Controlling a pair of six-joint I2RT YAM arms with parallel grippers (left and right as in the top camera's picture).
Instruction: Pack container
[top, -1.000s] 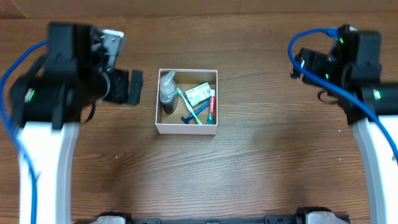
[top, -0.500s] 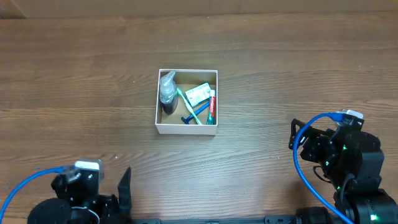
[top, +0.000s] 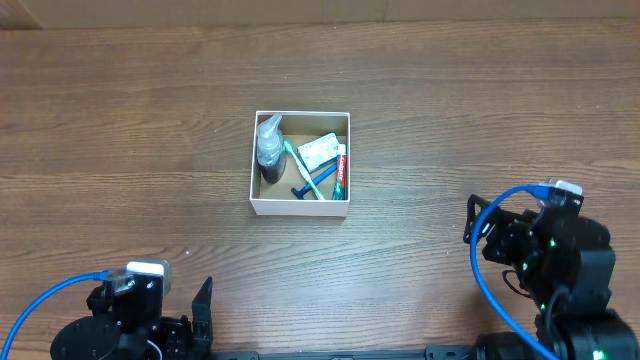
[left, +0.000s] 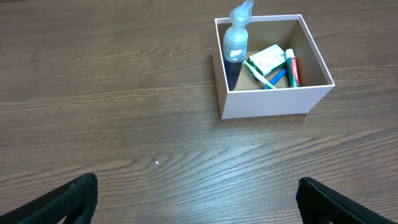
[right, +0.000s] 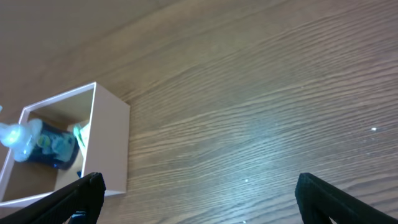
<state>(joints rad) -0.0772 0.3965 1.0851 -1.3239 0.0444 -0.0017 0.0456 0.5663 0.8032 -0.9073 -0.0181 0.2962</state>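
**Packed container, both arms well clear of it**

The container (top: 298, 207) sits open-topped on the wooden table (top: 450, 120), white outside and brown inside. Inside it, a clear pump bottle (top: 268, 143) stands by the left wall. Beside the bottle is a green toothbrush (top: 300, 165), with a blue razor (top: 303, 190) near the front wall. A white-and-green soap packet (top: 318, 150) rests toward the back right corner. A toothpaste tube (top: 340, 172) lies against the right wall.

The left gripper (left: 196, 190) is well apart from the container, on the robot's side of it and to its left. Its fingers (left: 68, 199) are spread wide with only bare table between them. The right gripper (right: 199, 186) is also well apart from the container, on the robot's side and to its right. Its fingers (right: 329, 199) are likewise spread wide and grip nothing. From the right wrist, the container's outer wall shows at the lower left.
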